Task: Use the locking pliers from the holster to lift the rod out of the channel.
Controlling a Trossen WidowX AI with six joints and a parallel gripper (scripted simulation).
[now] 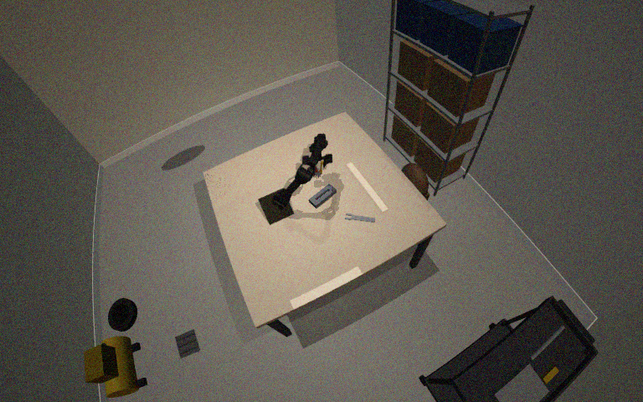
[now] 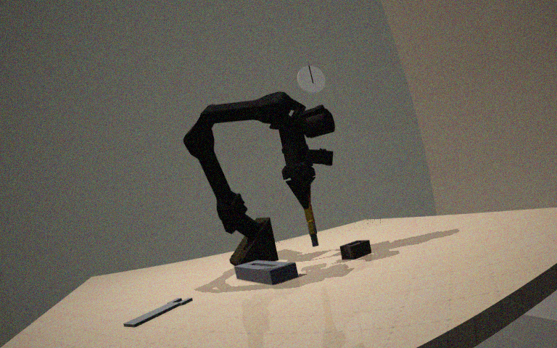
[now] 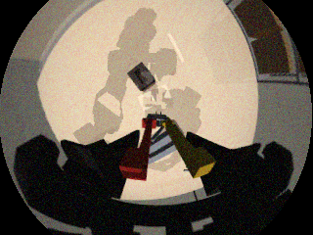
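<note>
Locking pliers (image 1: 322, 166) (image 2: 313, 222) (image 3: 142, 159), carried in the air. The pincer (image 2: 307, 205) (image 3: 163, 133) is closed on their handles, gripping them above the surface (image 1: 246, 265) (image 2: 369, 295) (image 3: 225, 73). The channel block (image 1: 315, 202) (image 2: 283, 275) (image 3: 157, 156) serves as landmark: in the exterior view the pliers hang up and to the right of it, apart from it; in the top view they lie toward the upper side of the picture from it.

Orientation: the long axis of the pliers is steep, near upright, with the dark jaws pointing down and, in the exterior view, slightly to the right. The red and yellow handles spread apart toward the pincer (the wrist view shows this V best). The rod cannot be made out in the slot; the slot itself follows the block's long axis, which in the top view runs from lower left to upper right.

Surroundings: the dark holster (image 2: 355, 250) (image 3: 142, 76) sits on the surface to the right of the block in the exterior view. A grey forked tool (image 1: 361, 218) (image 2: 151, 315) lies flat to the block's left there, nearer the viewer. The arm's base (image 1: 270, 215) (image 2: 268, 246) stands behind the block, near it.
</note>
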